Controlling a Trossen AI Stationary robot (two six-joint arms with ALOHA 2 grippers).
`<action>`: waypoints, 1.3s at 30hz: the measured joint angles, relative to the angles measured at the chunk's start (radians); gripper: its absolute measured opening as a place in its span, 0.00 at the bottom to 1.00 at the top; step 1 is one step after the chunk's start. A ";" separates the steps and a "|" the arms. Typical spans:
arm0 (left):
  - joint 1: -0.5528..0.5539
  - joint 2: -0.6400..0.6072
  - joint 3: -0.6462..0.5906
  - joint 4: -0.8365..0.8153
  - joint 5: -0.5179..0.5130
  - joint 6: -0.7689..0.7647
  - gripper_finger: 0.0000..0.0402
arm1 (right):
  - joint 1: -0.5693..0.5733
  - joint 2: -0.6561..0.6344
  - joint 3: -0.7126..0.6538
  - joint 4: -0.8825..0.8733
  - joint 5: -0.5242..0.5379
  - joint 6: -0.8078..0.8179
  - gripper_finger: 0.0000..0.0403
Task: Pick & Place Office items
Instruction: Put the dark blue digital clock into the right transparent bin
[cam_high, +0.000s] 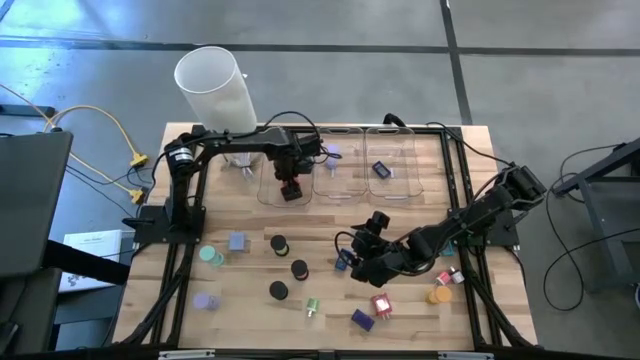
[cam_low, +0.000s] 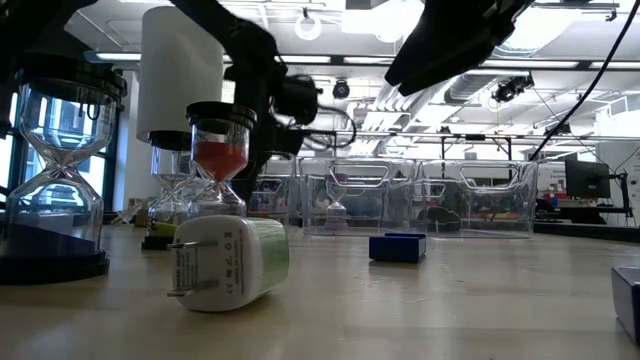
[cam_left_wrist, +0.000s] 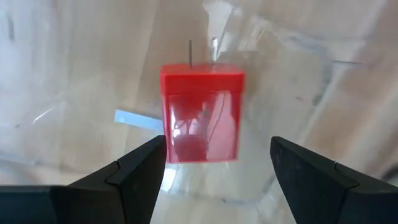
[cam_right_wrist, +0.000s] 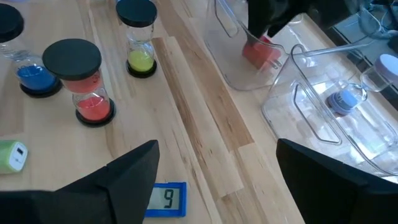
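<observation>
My left gripper hangs open over the left clear tray. A red block lies on that tray's floor just beyond the fingertips, untouched. My right gripper is open above the table's middle, over a small blue piece marked 9, which lies flat on the wood. Small hourglasses with black round caps stand upright nearby. A green-and-white plug piece lies on its side.
Two more clear trays hold a lavender piece and a blue timer. A big white cylinder stands at the far left. Teal, lavender, purple, pink and orange pieces lie scattered along the near side.
</observation>
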 joint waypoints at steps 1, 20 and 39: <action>-0.002 0.000 0.022 -0.025 0.000 -0.002 0.70 | -0.001 0.000 0.000 0.001 -0.001 0.001 0.78; -0.106 -0.129 0.236 -0.473 0.033 -0.266 0.70 | 0.007 0.000 -0.001 -0.041 -0.351 0.026 0.78; -0.682 -0.308 0.149 -0.415 -0.001 -0.680 0.70 | 0.086 0.000 0.000 0.202 -0.731 0.310 0.78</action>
